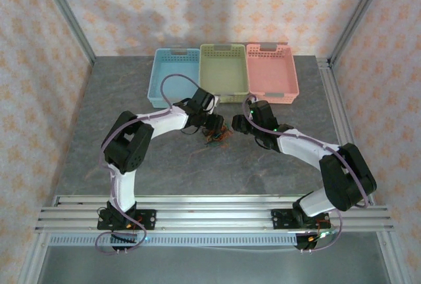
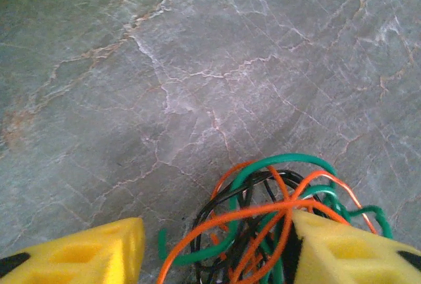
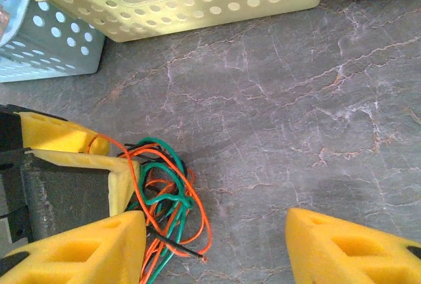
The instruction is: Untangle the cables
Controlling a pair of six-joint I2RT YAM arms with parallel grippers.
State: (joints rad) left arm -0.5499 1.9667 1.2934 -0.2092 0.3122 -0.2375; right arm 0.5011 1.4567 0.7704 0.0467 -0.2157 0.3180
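- The left gripper (image 2: 214, 231) stands half-open astride the cables (image 2: 287, 210). One yellow foam pad touches the wires and the other is apart from them, so no firm pinch shows yet.
- The cables, a knot of thin black, orange and green strands, lie on the grey marbled tabletop (image 1: 118, 80) between the two arms, near the middle of the table.
- The right gripper (image 3: 216, 221) hangs just beside the knot, jaws wide and empty, with bare stone between them. It seems posted there to pick off a loose strand once the other arm anchors the bundle.
- A blue basket (image 1: 181, 70), a green basket (image 1: 223, 70) and a pink basket (image 1: 271, 73) sit empty in a row along the far edge, likely waiting for the separated wires.
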